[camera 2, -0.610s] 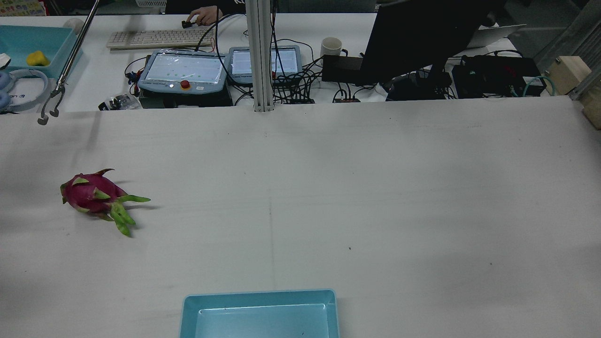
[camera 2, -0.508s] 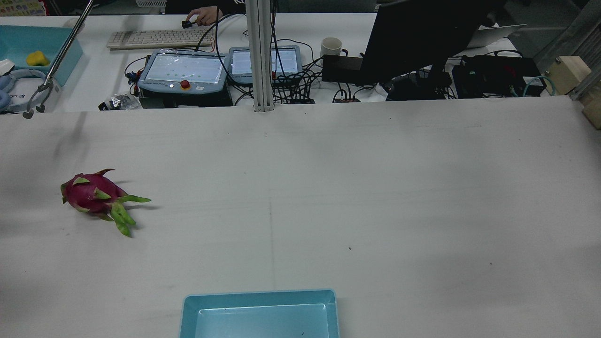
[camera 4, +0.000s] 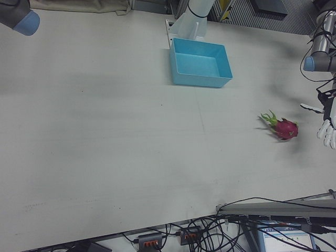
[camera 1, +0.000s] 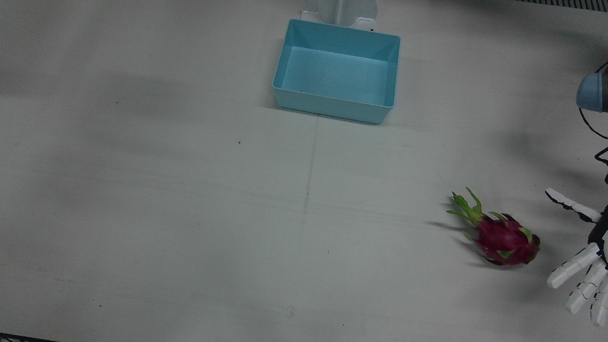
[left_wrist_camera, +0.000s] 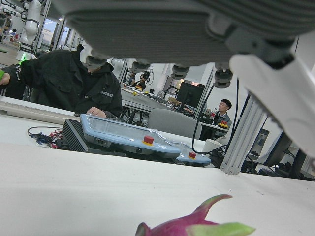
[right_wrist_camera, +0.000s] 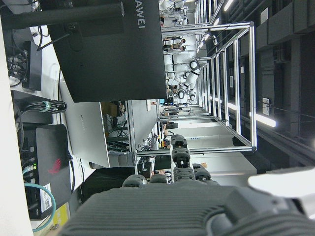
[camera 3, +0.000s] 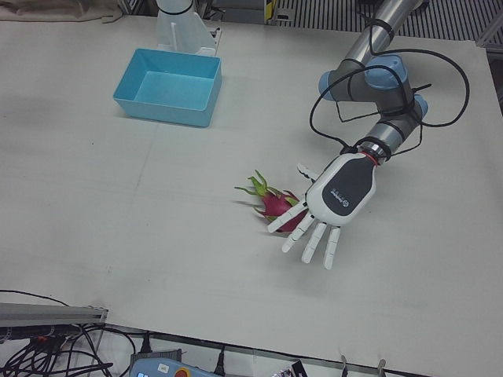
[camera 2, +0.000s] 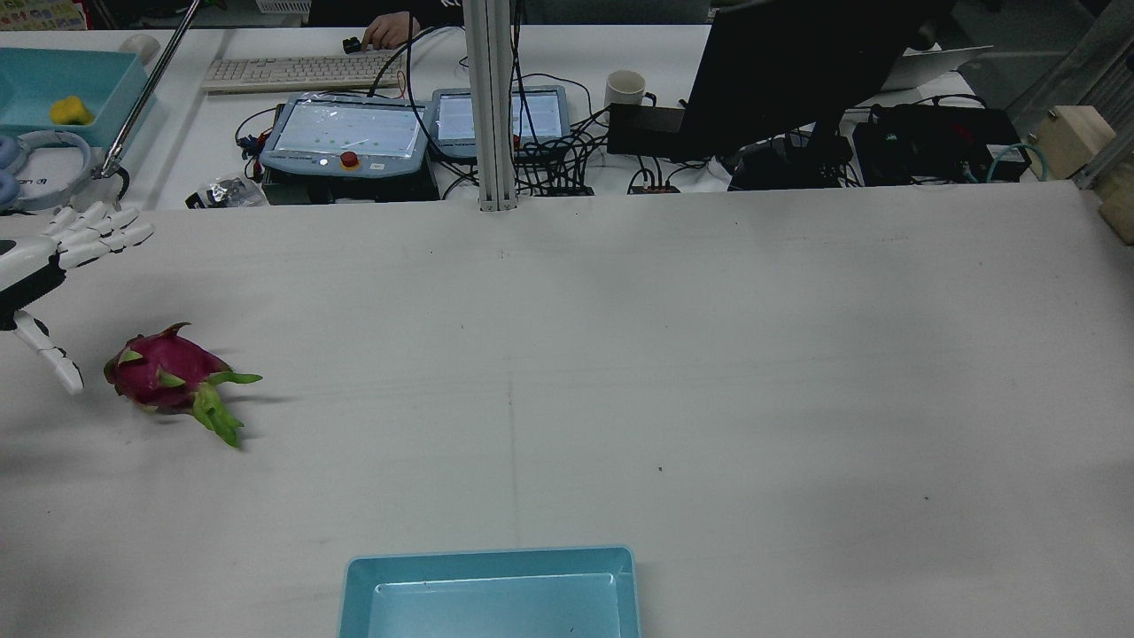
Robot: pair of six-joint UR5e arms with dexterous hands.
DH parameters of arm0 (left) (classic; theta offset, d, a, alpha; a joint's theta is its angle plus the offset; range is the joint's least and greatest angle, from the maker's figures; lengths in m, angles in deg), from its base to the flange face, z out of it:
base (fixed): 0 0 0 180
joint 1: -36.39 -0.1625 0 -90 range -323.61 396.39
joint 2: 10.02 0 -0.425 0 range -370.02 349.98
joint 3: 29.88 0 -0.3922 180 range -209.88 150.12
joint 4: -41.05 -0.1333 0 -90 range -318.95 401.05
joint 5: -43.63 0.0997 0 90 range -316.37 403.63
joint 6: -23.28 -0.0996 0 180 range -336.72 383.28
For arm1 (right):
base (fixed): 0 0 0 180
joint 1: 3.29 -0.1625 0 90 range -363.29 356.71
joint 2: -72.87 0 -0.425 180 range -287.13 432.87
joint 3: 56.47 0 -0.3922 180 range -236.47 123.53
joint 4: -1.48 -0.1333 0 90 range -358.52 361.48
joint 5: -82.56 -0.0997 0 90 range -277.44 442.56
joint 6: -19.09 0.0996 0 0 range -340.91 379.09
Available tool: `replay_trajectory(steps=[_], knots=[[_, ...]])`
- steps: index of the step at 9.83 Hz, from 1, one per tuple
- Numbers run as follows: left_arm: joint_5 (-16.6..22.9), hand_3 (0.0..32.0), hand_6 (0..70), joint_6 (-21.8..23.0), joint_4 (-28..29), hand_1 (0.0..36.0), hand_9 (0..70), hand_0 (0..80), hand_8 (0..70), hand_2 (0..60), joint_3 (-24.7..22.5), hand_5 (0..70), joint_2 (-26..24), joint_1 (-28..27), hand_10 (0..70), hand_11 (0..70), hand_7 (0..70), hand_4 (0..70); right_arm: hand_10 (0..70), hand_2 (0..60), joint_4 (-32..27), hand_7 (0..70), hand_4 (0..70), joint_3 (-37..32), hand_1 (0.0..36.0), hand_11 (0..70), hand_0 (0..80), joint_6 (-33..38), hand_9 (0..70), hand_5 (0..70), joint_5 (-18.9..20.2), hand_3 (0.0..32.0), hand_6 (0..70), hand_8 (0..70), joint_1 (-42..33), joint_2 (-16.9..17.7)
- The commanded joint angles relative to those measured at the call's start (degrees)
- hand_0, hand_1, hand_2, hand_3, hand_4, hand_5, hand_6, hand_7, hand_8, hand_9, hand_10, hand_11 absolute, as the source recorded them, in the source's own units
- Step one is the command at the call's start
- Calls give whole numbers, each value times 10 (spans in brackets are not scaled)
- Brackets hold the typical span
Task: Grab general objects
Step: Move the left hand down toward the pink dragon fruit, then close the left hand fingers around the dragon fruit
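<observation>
A magenta dragon fruit (camera 2: 164, 370) with green leaf tips lies on the white table, on the left side in the rear view. It also shows in the front view (camera 1: 503, 237), the left-front view (camera 3: 277, 204), the right-front view (camera 4: 286, 128) and at the bottom of the left hand view (left_wrist_camera: 197, 227). My left hand (camera 2: 53, 257) is open, fingers spread, just outboard of the fruit with a small gap (camera 1: 582, 266) (camera 3: 334, 196). My right hand (right_wrist_camera: 172, 211) shows only in its own view, fingers apart, holding nothing.
A light blue bin (camera 1: 332, 102) stands empty at the robot's edge of the table, mid-width (camera 2: 354, 585). Beyond the far edge are teach pendants (camera 2: 345, 128), a keyboard, cables and a monitor. A person's long grabber stick (camera 2: 146, 89) hangs over the far left corner.
My left hand has come into the rear view from the left edge, beside the fruit. The fruit has shifted slightly left and turned a little. The grabber stick has drawn back.
</observation>
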Motion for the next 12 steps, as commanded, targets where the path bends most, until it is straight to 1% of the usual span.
replay_trajectory(steps=[1,2,3,4,6,7,8,9,10,12], knots=[[-4,320,0,-43,22,267,0,602,0,35,5,4,0,-24,0,0,67,0,0,0,0,0,0,0,0,0,0,1,0,0,0,0,0,0,0,0],[-5,320,0,-71,23,275,0,607,0,50,7,15,-2,-32,0,0,71,0,0,0,0,0,0,0,0,0,0,1,0,0,0,0,0,0,0,0],[-17,298,0,-90,22,277,1,608,0,59,20,22,-3,-47,0,0,76,0,0,0,0,0,0,0,0,0,0,1,0,0,-1,0,0,0,0,0],[-33,300,0,-92,33,269,0,601,0,43,37,12,-4,-60,0,0,68,0,0,0,0,0,0,0,0,0,0,1,0,0,0,0,0,0,0,0],[-34,320,0,-93,38,260,0,593,0,29,58,3,-8,-69,0,0,60,0,0,0,0,0,0,0,0,0,0,1,0,0,0,0,0,0,0,0],[-33,320,0,-93,31,238,0,575,0,6,59,0,-9,-70,0,0,52,0,0,0,0,0,0,0,0,0,0,1,0,0,0,0,0,0,0,0],[-33,320,0,-93,18,231,0,572,0,0,69,0,-22,-70,0,0,50,0,0,0,0,0,0,0,0,0,0,1,0,0,0,0,0,0,0,0],[-33,320,0,-102,17,235,0,575,0,0,93,0,-37,-70,0,0,47,0,0,0,0,0,0,-1,0,0,0,1,0,0,0,0,0,0,0,0],[-33,320,0,-116,17,235,0,574,0,0,105,0,-48,-70,0,0,39,0,0,0,0,0,0,-1,0,0,0,1,0,0,0,0,0,0,0,0],[-34,320,0,-118,19,241,0,580,0,0,106,0,-47,-70,0,0,39,0,0,0,0,0,0,-1,0,0,0,1,0,0,0,0,0,0,0,0]])
